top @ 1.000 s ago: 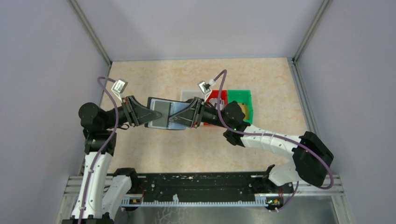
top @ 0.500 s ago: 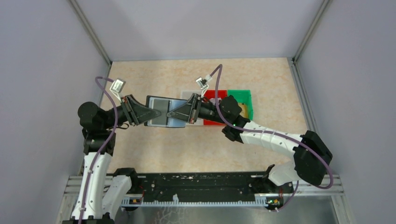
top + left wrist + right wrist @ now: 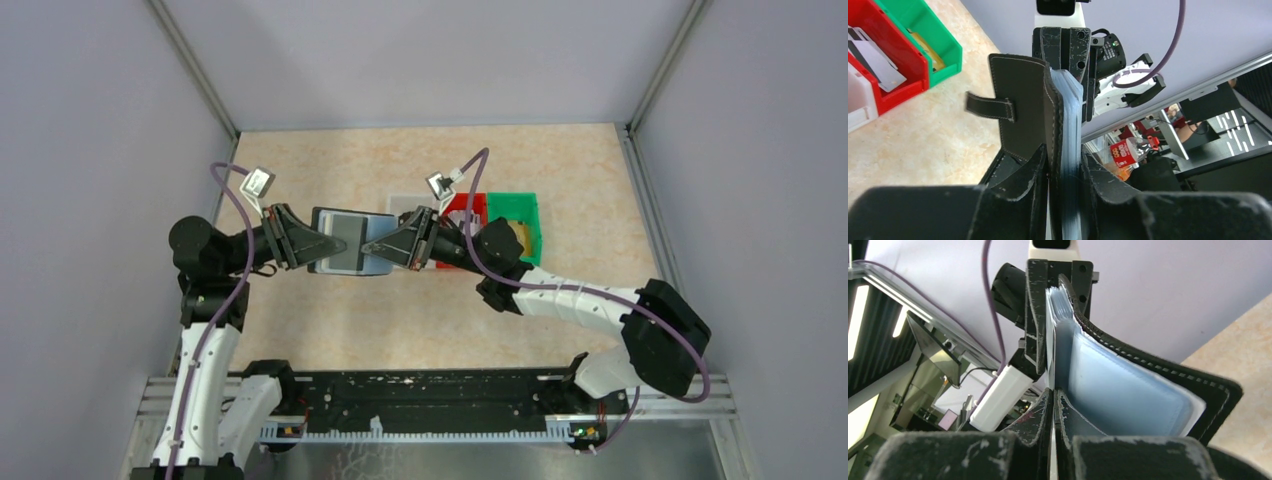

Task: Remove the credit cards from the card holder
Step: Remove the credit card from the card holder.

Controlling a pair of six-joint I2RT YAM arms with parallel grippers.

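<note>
The wallet (image 3: 350,228) is held open above the table (image 3: 330,330), clamped at one edge by the left gripper (image 3: 330,245) and pinched at the other (on a thin inner leaf) by the closed right gripper (image 3: 370,247).

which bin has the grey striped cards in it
The red bin, between the white bin and the green bin; grey-white cards with a dark stripe lie in it.

The card holder (image 3: 1020,115) is showing matt stitched black leather and smooth blue plastic sleeves (image 3: 1123,385); the bench (image 3: 400,320) is looking matt.
</note>
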